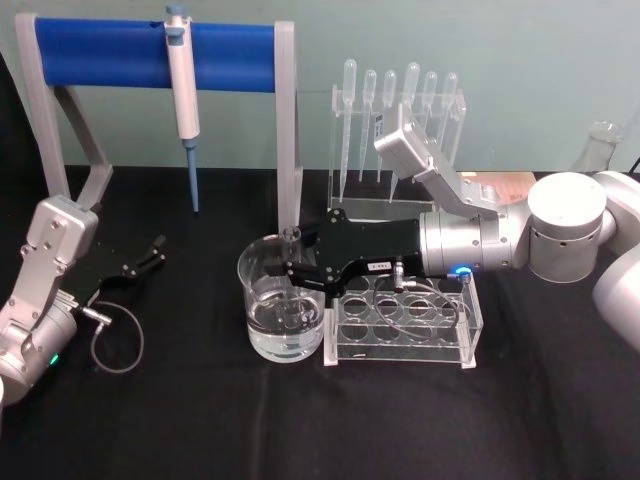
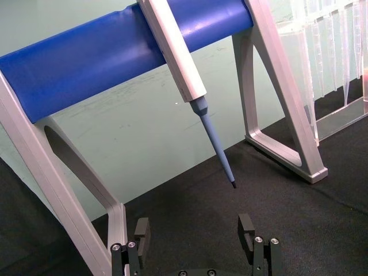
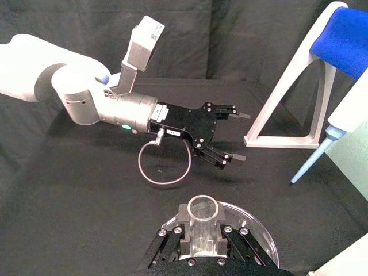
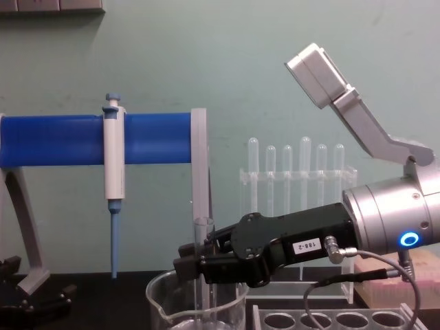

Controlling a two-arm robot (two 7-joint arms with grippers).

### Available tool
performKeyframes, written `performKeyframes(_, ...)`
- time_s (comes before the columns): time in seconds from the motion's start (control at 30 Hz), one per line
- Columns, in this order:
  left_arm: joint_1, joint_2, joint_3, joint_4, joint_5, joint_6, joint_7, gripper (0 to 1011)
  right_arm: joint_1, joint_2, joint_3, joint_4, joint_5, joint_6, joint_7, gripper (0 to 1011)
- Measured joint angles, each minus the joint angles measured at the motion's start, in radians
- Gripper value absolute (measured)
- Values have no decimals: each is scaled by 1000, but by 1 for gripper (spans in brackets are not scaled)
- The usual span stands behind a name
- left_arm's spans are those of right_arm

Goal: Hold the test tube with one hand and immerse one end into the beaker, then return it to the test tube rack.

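Right tool point(image 1: 296, 268) clamped on test tube point(image 4: 201, 230) | lower end indistinct inside beaker point(image 1: 250, 300) | left tool point(image 1: 152, 252) parted

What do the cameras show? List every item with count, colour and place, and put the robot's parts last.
test tube: one, clear, upright in the right gripper, lower end in the beaker
beaker: one, clear, holding clear liquid, centre of the table, at the rack's left end
test tube rack: one, clear, right of the beaker
pipettes: six, clear, standing in the pipette stand
pipette stand: one, clear, behind the rack
pipettor: one, white and blue, hanging on the bar stand
bar stand: one, grey frame with blue bar, back left
flask: one, clear, back right
table cloth: one, black
right gripper: black, shut on the tube over the beaker
left gripper: black, open, low at the table's left
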Motion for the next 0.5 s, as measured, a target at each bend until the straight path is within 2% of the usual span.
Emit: performKeyframes(0.5, 0, 0, 0, 0, 0, 0, 0, 1000, 1, 0, 0, 0, 0, 0, 0, 225)
